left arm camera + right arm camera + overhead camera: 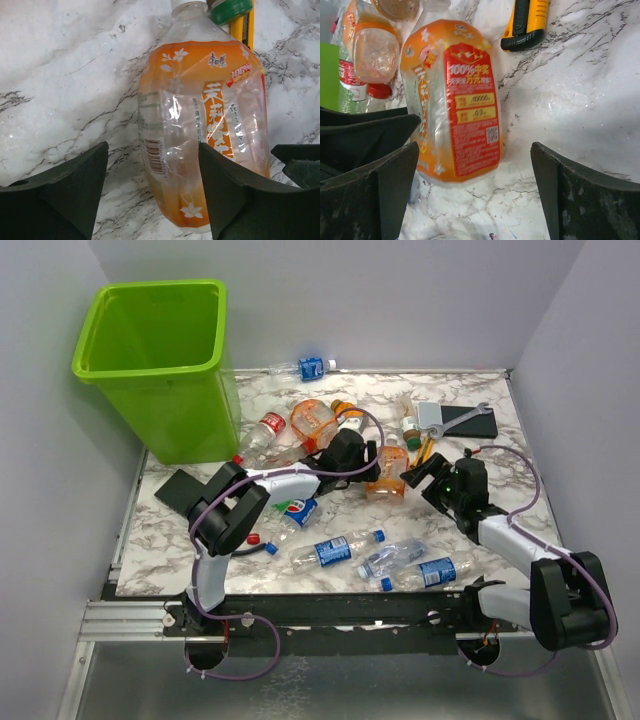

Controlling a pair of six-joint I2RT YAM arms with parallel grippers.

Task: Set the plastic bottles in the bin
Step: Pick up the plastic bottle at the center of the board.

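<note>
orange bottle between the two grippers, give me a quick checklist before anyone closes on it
1. Right gripper open, with the orange bottle between its fingers: ok
2. Left gripper centred on the bottle: not ok, one finger sits over it
3. Grippers apart from each other: not ok, both crowd this one bottle
4. Bottle gripped: not ok, neither gripper is shut on it
5. Bin upright, mouth open: ok

The orange bottle (pixel 200 125) is cropped at its cap.
</note>
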